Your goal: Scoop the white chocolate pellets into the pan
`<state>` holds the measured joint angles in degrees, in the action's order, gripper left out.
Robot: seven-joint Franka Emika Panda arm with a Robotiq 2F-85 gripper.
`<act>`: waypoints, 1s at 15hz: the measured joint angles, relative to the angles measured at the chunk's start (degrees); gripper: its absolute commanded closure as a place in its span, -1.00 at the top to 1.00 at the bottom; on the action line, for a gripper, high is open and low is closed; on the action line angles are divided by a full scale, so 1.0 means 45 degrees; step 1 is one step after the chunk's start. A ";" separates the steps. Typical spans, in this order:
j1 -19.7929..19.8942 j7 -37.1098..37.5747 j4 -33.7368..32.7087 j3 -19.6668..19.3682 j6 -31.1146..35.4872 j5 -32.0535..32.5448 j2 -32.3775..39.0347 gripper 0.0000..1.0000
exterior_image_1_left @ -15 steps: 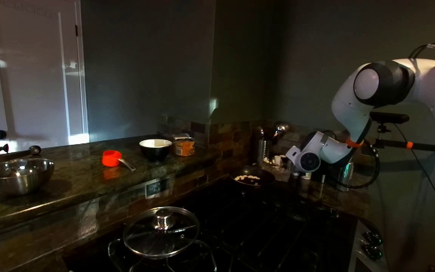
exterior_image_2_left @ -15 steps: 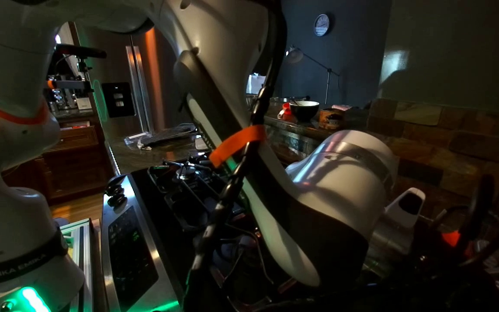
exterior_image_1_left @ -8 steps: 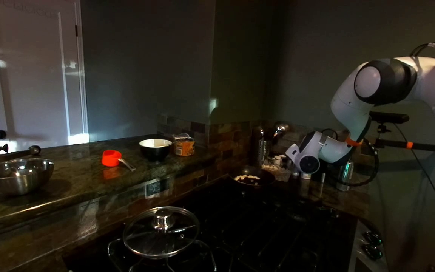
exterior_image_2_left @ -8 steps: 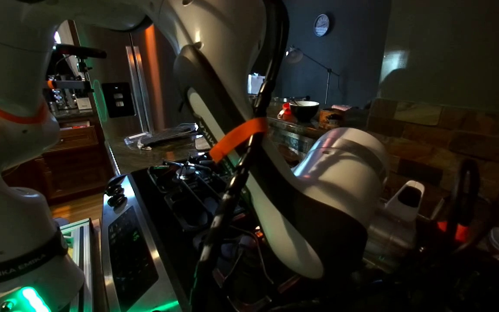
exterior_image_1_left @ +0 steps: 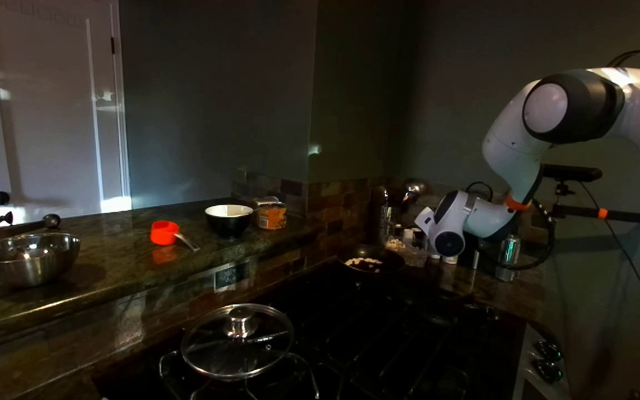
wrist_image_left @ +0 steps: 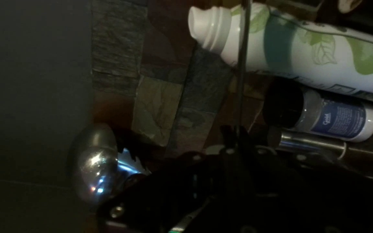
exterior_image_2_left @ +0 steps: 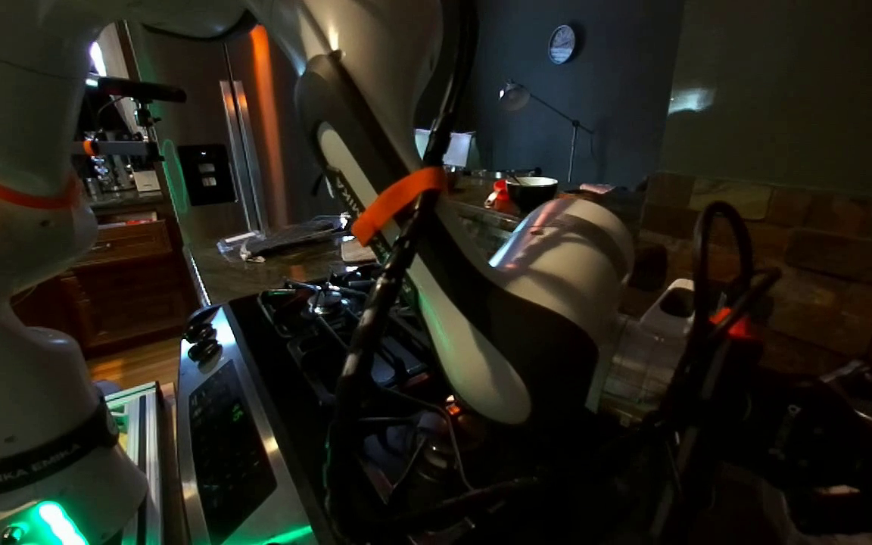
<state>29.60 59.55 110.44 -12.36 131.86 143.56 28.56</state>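
Note:
The pan (exterior_image_1_left: 388, 260) is a shallow, dark round pan at the far corner of the stove in an exterior view. White pellets (exterior_image_1_left: 363, 262) lie in it. More white pellets (exterior_image_1_left: 396, 244) are in a clear container on the counter just behind it. In the wrist view my gripper (wrist_image_left: 237, 134) is shut on a thin metal handle (wrist_image_left: 242, 68), seen edge-on, that runs up from the fingertips. The far end of this handle is out of view. In an exterior view the wrist hides the fingers. In the wrist view no pan or pellets show.
A glass-lidded pot (exterior_image_1_left: 236, 347) stands on the near stove. A steel bowl (exterior_image_1_left: 25, 261), red cup (exterior_image_1_left: 164, 233), black bowl (exterior_image_1_left: 229, 222) and orange can (exterior_image_1_left: 271, 215) stand on the ledge. A white bottle (wrist_image_left: 306, 48), blue-labelled jar (wrist_image_left: 340, 118), ladle (wrist_image_left: 96, 165) and tiled wall (wrist_image_left: 160, 106) are near the gripper.
The arm has risen at the elbow, and the wrist has tilted and shifted slightly toward the pan. The pellet container behind the pan shows more. The pellets in the pan look unchanged.

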 measured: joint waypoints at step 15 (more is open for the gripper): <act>-0.1066 -0.0150 0.3472 -0.0224 -0.1198 0.0000 -0.3292 -0.98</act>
<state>24.80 58.87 126.07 -13.37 126.47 143.56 13.74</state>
